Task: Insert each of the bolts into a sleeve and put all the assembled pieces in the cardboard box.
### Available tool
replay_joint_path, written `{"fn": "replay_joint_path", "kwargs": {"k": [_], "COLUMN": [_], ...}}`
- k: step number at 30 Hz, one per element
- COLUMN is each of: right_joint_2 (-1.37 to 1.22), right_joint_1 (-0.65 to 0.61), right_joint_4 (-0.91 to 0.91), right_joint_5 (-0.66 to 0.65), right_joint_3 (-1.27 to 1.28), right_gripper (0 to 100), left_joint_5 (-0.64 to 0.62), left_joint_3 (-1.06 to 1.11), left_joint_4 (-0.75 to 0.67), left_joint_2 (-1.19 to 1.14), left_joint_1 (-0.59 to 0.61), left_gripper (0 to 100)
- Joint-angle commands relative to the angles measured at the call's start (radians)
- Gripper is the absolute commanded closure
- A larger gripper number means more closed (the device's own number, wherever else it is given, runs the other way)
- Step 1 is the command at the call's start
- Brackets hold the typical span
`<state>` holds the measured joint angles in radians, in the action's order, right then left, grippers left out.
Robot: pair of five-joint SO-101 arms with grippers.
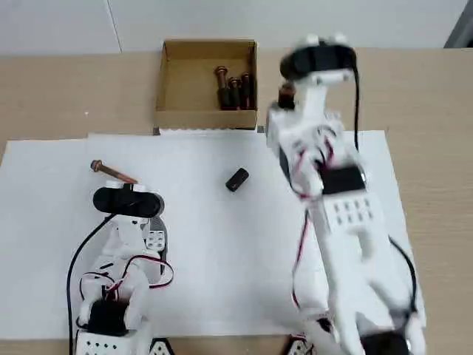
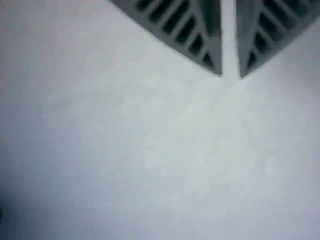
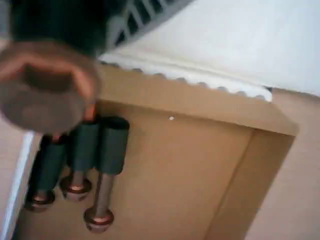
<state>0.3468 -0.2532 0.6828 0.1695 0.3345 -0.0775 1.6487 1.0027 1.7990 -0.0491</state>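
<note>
Progress stands past the halfway mark, as we read it: three assembled pieces (image 1: 235, 89) lie side by side in the cardboard box (image 1: 185, 85), near its right wall as the high view shows it. The right gripper (image 1: 292, 96) hangs at that wall's rim, its jaws clamped on a fourth bolt (image 3: 45, 85) whose copper head sits close to the right wrist camera. We judge the dark shape behind the head to be its sleeve, so this looks like a fourth piece to be let go into the box. One loose bolt (image 1: 112, 171) and one loose sleeve (image 1: 236, 180) lie well apart on the white paper (image 1: 222, 244), not yet joined. The left gripper (image 2: 230, 70) sits just beside the loose bolt over bare paper, jaws drawn nearly together with nothing between them. We count one release and one last assembly left
</note>
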Motion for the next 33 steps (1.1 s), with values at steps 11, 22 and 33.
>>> {"fn": "replay_joint_path", "kwargs": {"k": [11,22,33], "right_joint_2": [-0.631,-0.964,-1.121], "right_joint_1": [-0.031,-0.108,-0.206], "right_joint_4": [-0.036,-0.186,-0.265], "right_joint_5": [-0.127,-0.422,-0.580], "right_joint_3": [-0.672,-0.971,-1.060], "right_gripper": [99.5,99.5,98.0], "left_joint_5": [0.003,0.003,0.003], "left_joint_3": [-0.004,-0.004,-0.004], "left_joint_4": [-0.009,-0.006,-0.005], "left_joint_2": [0.009,0.009,0.009], "left_joint_1": [0.006,0.006,0.006], "left_gripper": [99,99,99]}}
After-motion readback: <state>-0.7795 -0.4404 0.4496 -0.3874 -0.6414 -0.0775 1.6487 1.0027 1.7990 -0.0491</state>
